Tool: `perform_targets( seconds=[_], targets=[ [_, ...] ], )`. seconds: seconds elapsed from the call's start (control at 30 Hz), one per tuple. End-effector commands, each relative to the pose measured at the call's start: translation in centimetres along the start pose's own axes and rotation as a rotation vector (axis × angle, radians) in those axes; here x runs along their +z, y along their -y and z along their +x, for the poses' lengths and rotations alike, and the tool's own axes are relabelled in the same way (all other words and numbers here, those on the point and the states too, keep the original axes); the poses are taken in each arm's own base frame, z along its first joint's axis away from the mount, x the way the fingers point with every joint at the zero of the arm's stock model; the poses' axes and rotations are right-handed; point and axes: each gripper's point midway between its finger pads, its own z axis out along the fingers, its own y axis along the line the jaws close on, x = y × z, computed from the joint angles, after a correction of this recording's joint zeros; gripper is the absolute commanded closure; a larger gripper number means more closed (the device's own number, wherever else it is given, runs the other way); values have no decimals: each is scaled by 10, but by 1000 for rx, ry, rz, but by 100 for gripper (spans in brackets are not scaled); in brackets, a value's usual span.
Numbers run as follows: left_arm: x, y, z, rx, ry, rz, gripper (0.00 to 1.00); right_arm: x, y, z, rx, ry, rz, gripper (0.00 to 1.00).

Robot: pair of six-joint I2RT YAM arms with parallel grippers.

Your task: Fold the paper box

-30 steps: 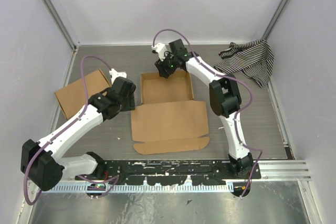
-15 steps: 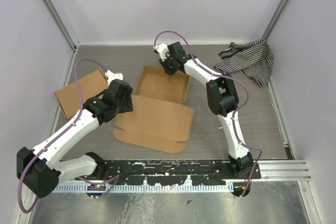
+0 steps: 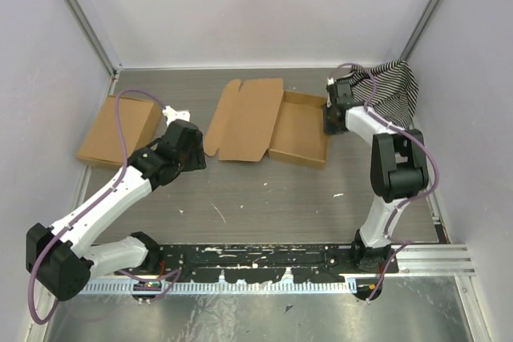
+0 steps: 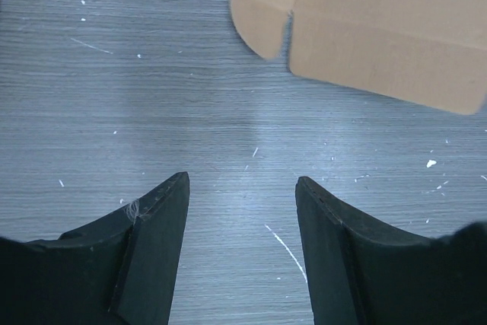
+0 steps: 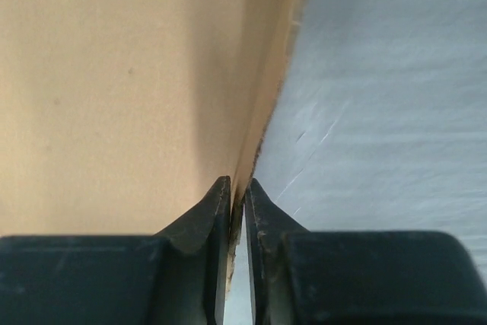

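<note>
The paper box [image 3: 272, 122] is a brown mailer lying at the back middle of the table, its shallow tray on the right and its lid flap spread out to the left. My right gripper [image 3: 329, 116] is shut on the tray's right wall; the right wrist view shows the cardboard edge [image 5: 262, 123] pinched between the jaws. My left gripper [image 3: 195, 162] is open and empty, left of and nearer than the lid. In the left wrist view the lid's corner [image 4: 365, 28] lies beyond the open fingers [image 4: 163, 218].
A squarer brown cardboard box [image 3: 119, 130] sits at the left wall. A black-and-white striped cloth [image 3: 385, 90] lies at the back right corner, just behind my right arm. A black rail [image 3: 264, 258] runs along the near edge.
My right gripper has swung the paper box round and dragged it toward the back right, so the tray now lies right and the lid left. The left gripper has stayed about where it was, now clear of the cardboard.
</note>
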Motion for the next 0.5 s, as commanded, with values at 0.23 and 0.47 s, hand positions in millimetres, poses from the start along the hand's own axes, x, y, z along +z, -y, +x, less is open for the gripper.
perform_targets(
  seconds=[0.23,0.47],
  targets=[
    [3,6,4,-42,-27,14,36,-145,-233,126,-152,-123,-669,64],
    [3,-2,8,-70,-17,-22,35,-185,-247,154,-152,-96,-680,43]
  ],
)
